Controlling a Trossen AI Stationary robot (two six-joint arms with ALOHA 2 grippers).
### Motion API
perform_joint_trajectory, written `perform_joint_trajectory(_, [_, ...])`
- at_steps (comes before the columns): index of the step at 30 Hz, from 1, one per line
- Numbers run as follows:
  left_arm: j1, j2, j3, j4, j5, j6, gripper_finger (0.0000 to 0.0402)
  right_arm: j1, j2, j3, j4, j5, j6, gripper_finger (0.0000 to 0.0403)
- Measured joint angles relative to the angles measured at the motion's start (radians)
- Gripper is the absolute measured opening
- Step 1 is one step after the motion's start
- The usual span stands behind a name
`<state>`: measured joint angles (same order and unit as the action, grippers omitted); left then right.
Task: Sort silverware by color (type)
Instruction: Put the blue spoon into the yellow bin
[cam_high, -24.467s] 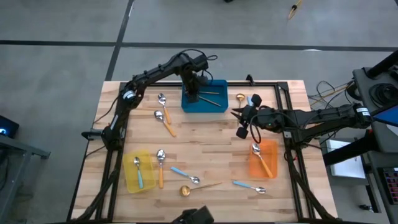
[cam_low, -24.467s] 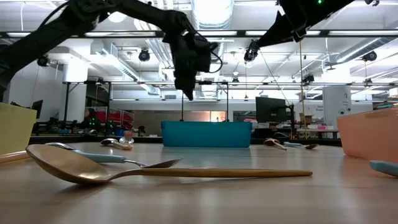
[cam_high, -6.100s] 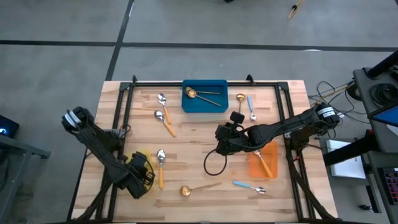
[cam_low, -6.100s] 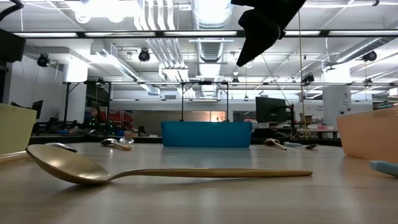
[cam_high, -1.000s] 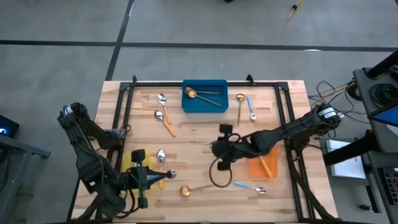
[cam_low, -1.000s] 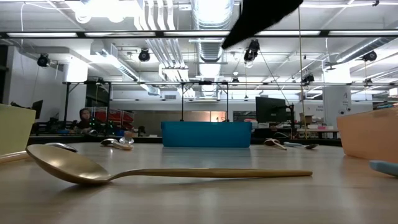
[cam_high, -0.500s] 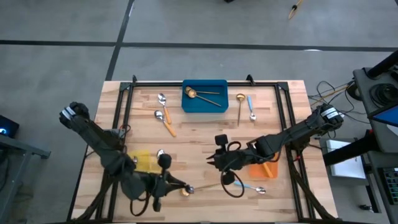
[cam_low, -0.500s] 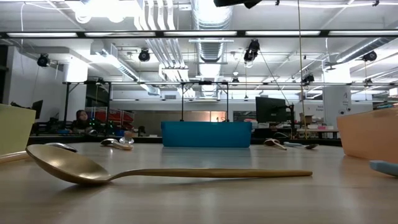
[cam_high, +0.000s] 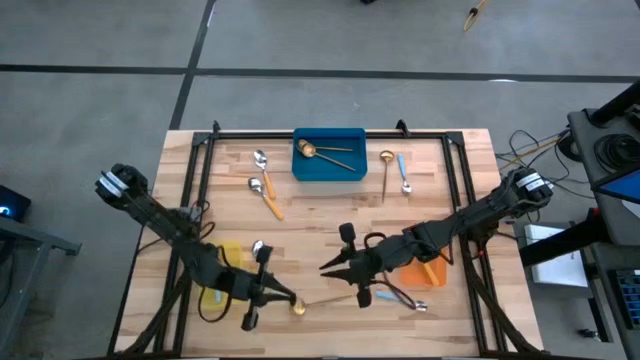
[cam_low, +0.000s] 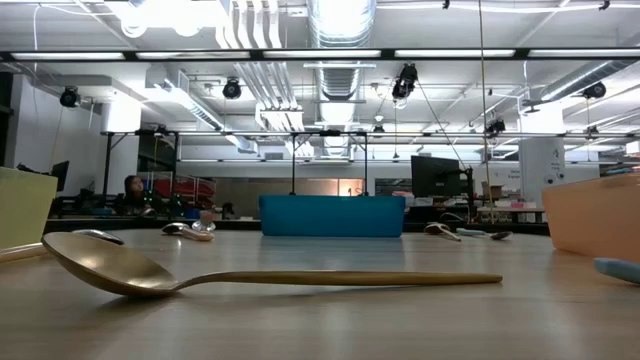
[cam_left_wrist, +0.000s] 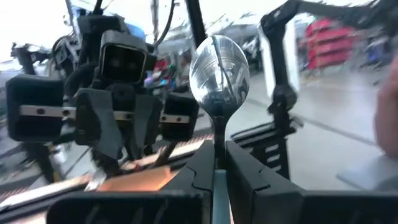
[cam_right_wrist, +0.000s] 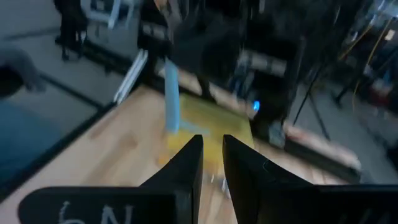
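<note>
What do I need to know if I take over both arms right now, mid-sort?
Left claw: shut on a blue-handled spoon, raised near the table's front, beside the yellow bin.
Right claw: raised near the table's middle, facing the left one.
Done: two gold spoons lie in the blue bin. The orange bin is mostly hidden under the right arm.
Left on the table: front gold spoon, back gold spoon, back blue spoon, front blue spoon, two back orange spoons, and the orange spoon by the yellow bin.
</note>
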<state>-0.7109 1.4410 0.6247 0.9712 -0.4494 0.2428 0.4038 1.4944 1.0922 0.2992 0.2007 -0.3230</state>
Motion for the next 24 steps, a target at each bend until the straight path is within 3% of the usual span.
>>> perform_joint_trajectory(3, [0.011,0.0,-0.036,0.056,0.048,0.0,0.0003,-0.001,0.0,-0.023,0.068,0.0,-0.005,0.0054])
perform_joint_trajectory(19, [0.02,0.0,-0.062,0.085,0.049,-0.02,0.0007,0.004,0.001,-0.004,0.073,0.0,0.075,0.0054])
perform_joint_trajectory(24, [0.034,0.004,-0.062,0.084,0.051,-0.05,0.0008,0.002,0.017,-0.004,0.142,-0.116,0.08,0.0074])
